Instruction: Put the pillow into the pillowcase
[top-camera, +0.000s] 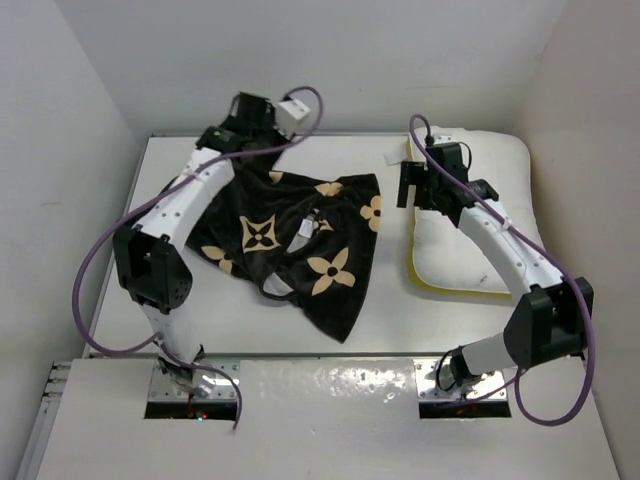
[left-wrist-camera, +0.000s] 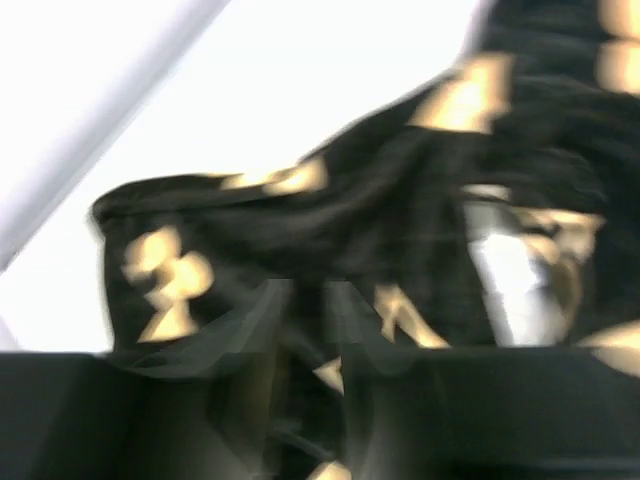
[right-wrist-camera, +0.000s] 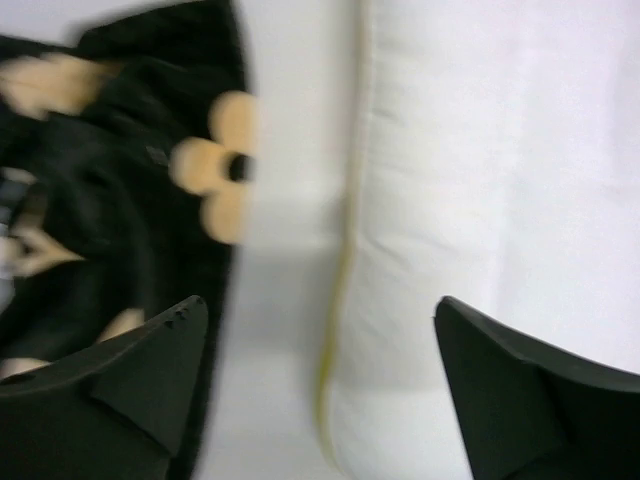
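Observation:
The black pillowcase (top-camera: 300, 240) with tan flower motifs lies rumpled on the left half of the table. It also shows in the left wrist view (left-wrist-camera: 400, 200) and the right wrist view (right-wrist-camera: 100, 200). My left gripper (top-camera: 240, 148) is at its far left corner, and its blurred fingers (left-wrist-camera: 262, 320) stand close together high above the fabric. The white pillow (top-camera: 455, 250) with yellow piping lies at the right, also in the right wrist view (right-wrist-camera: 500, 200). My right gripper (top-camera: 412, 185) hangs wide open and empty over the pillow's left edge (right-wrist-camera: 318, 310).
The white table (top-camera: 330, 335) is enclosed by white walls at the left, back and right. The right arm (top-camera: 500, 250) stretches over the pillow. A strip of bare table (right-wrist-camera: 290, 230) separates pillowcase and pillow.

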